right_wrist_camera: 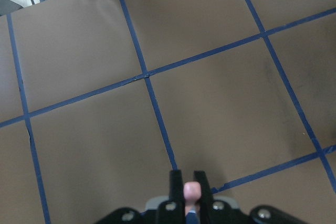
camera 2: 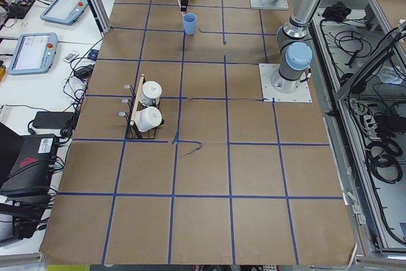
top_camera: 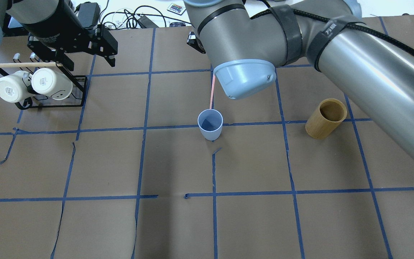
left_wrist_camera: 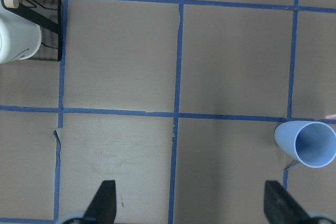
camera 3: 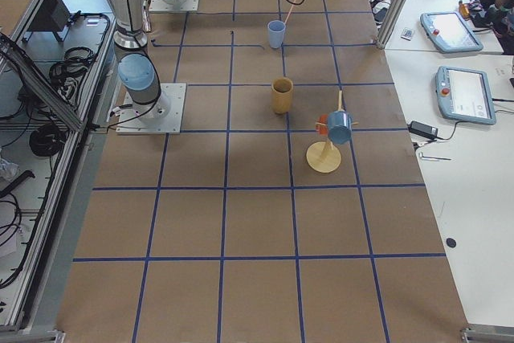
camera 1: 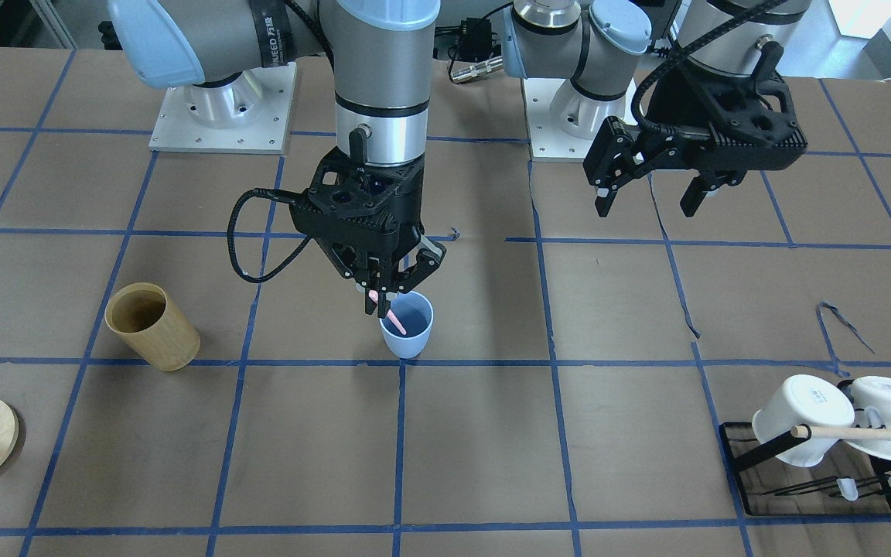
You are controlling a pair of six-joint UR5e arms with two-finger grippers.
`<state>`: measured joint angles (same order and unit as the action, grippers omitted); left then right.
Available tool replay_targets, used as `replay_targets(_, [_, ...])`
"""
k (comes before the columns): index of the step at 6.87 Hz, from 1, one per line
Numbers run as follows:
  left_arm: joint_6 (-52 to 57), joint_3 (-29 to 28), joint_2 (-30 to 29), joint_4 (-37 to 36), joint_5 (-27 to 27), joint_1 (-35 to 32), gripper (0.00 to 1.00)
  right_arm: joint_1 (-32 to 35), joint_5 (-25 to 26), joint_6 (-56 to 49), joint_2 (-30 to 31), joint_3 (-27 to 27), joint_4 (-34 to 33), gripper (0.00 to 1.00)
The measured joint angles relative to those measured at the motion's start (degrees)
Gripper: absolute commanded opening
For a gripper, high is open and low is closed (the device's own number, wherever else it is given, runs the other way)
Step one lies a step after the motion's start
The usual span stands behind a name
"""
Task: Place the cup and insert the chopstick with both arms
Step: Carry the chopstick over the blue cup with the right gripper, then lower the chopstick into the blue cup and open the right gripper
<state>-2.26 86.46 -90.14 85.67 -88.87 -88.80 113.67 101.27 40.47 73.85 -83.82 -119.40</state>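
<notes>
**Operator:** Where did things stand on the desk at that moment?

**Observer:** Far from your side, the white mugs (camera 1: 801,422) hung on their rack, which was no part of your job. Closer in, at mid-desk, the cup (camera 1: 408,331) stood upright on a blue tape line. The bamboo cylinder (camera 1: 153,326) stood well apart from it.

**Operator:** And the chopstick?

**Observer:** The right claw (camera 1: 384,300) was clenched on the chopstick (top_camera: 212,91) just above the cup. The stick slanted, with its lower end just outside the cup's mouth. Higher up, on the rack's side, the left claw (camera 1: 646,205) hung released and empty, well apart from the cup.

**Operator:** So which step was I in?

**Observer:** I'd judge you had the cup placed and the insertion still ahead. The next move called for you to lower the stick into the cup and spread the right claw so the stick could lean on the rim. After that you needed to lift straight up without tipping that light cup.
</notes>
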Motion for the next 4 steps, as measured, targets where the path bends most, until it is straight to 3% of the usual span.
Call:
replay_targets(3, [0.1, 0.4, -0.1, -0.1, 0.0, 0.3, 1.00, 0.2, -0.6, 1.2, 0.2, -1.0, 2.4, 0.02])
replay_targets(4, [0.1, 0.4, -0.1, -0.2, 0.0, 0.3, 1.00, 0.3, -0.7, 1.3, 0.4, -1.0, 3.3, 0.56])
